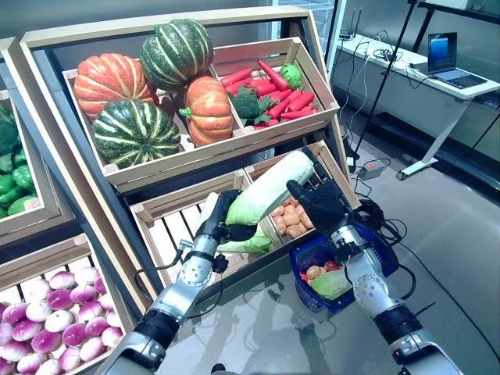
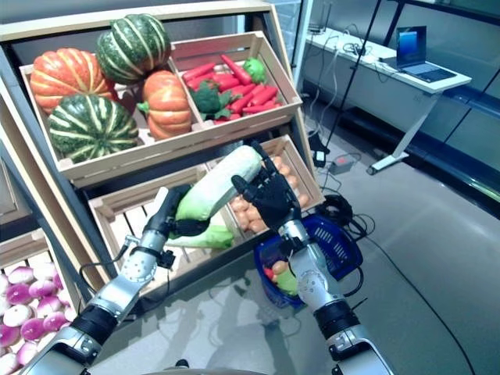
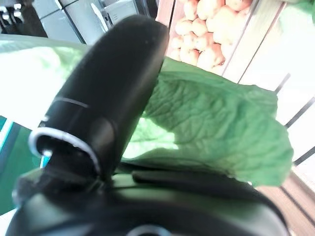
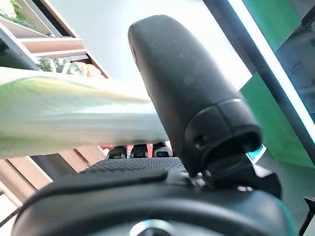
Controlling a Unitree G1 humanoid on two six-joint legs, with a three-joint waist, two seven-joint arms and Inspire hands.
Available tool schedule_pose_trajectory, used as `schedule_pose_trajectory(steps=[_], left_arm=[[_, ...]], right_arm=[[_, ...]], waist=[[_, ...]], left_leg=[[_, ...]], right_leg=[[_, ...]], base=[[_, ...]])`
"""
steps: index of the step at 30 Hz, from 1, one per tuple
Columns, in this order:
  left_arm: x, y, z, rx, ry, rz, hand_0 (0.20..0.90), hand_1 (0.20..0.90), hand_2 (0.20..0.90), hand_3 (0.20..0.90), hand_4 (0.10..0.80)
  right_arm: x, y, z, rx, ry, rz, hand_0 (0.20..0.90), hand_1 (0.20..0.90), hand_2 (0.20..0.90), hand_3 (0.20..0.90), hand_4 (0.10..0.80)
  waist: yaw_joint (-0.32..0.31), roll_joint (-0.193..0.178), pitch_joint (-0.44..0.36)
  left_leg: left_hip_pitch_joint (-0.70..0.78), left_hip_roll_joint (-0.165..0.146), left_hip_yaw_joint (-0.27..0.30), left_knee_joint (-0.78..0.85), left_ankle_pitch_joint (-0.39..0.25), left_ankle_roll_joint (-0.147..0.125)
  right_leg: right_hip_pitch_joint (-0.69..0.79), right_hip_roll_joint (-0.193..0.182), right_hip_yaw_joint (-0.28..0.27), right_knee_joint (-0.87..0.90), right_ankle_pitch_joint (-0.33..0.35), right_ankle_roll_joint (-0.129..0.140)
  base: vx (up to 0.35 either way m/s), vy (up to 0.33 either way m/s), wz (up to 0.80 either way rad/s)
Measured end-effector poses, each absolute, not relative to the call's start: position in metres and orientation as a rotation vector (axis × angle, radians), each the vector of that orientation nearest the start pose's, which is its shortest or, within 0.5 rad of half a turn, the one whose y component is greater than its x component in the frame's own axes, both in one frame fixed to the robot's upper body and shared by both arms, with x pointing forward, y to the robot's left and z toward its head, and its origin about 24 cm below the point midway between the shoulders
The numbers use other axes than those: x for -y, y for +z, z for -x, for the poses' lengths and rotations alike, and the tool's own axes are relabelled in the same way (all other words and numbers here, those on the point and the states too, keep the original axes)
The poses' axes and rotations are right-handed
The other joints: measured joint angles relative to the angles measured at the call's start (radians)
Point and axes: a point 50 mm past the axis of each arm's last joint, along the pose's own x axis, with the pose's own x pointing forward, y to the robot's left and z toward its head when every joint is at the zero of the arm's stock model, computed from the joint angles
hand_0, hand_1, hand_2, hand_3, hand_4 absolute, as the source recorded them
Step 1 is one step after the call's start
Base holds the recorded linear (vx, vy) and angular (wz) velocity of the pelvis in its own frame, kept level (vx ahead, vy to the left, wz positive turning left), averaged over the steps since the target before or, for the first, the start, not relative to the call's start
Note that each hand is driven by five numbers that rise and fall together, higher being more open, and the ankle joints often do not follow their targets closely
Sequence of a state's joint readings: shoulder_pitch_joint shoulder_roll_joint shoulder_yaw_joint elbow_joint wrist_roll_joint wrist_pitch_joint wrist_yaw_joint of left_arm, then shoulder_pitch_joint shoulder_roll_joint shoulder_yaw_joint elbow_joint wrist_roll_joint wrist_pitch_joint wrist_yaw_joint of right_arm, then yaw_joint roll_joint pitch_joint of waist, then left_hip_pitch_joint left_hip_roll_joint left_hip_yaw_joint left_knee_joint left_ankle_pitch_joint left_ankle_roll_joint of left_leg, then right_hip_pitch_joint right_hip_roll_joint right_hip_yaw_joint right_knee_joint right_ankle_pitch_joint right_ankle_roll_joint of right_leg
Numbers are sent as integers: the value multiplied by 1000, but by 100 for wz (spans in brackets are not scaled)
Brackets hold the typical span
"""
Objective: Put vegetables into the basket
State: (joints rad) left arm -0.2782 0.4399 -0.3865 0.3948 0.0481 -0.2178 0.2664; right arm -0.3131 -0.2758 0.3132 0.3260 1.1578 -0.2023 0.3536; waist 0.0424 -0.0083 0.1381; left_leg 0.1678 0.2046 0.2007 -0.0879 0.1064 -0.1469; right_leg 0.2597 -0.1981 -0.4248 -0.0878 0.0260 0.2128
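Observation:
A long pale green and white cabbage (image 1: 269,187) is held tilted in front of the stand's lower crates. My left hand (image 1: 223,220) is curled round its leafy lower end, seen close in the left wrist view (image 3: 211,123). My right hand (image 1: 319,201) is at its upper end with straight fingers behind it and the thumb (image 4: 187,93) across it. The blue basket (image 1: 312,301) stands on the floor below my right forearm. It holds a pale green leafy vegetable (image 1: 332,283), small orange and red round ones and a purple one.
The wooden vegetable stand (image 1: 195,160) with slanted crates rises close behind the hands. A white desk (image 1: 437,86) with a laptop stands at the back right. Cables and a power strip (image 1: 373,168) lie on the grey floor right of the stand.

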Motion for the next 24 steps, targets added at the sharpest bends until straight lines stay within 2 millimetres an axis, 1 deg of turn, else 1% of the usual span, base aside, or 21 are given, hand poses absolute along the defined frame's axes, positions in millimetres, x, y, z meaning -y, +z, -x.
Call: schedule_pose_trajectory(steps=[5,11,15,19,24], left_arm=[[-173,41,-293,152,-86,-631,300,300,300,300,400],[-174,46,-292,221,-82,-700,300,300,300,300,400],[-178,53,-291,307,-100,-805,300,300,300,300,400],[-175,60,-292,387,-141,-894,300,300,300,300,400],[-174,59,-291,399,-146,-901,300,300,300,300,400]], right_arm=[[129,64,-301,109,483,-834,900,900,900,900,800],[128,64,-301,109,516,-950,900,900,900,900,800],[126,62,-300,82,535,-958,900,900,900,900,800],[126,58,-299,42,552,-952,900,900,900,900,800],[130,56,-299,28,578,-942,900,900,900,900,800]], waist=[[0,0,0],[-3,-2,-1],[-7,-16,-17],[-10,-26,-32],[-20,-28,-40]], left_leg=[[1,0,0,0,0,0],[9,0,1,0,0,0],[10,0,2,0,0,0],[10,0,4,0,0,0],[10,0,6,0,0,0]], right_leg=[[0,0,1,0,0,0],[7,0,2,0,0,0],[7,0,3,0,0,0],[5,0,6,0,0,0],[4,0,8,0,1,-1]], base=[[0,0,0],[0,0,0],[0,0,0],[0,0,0],[13,-2,0]])
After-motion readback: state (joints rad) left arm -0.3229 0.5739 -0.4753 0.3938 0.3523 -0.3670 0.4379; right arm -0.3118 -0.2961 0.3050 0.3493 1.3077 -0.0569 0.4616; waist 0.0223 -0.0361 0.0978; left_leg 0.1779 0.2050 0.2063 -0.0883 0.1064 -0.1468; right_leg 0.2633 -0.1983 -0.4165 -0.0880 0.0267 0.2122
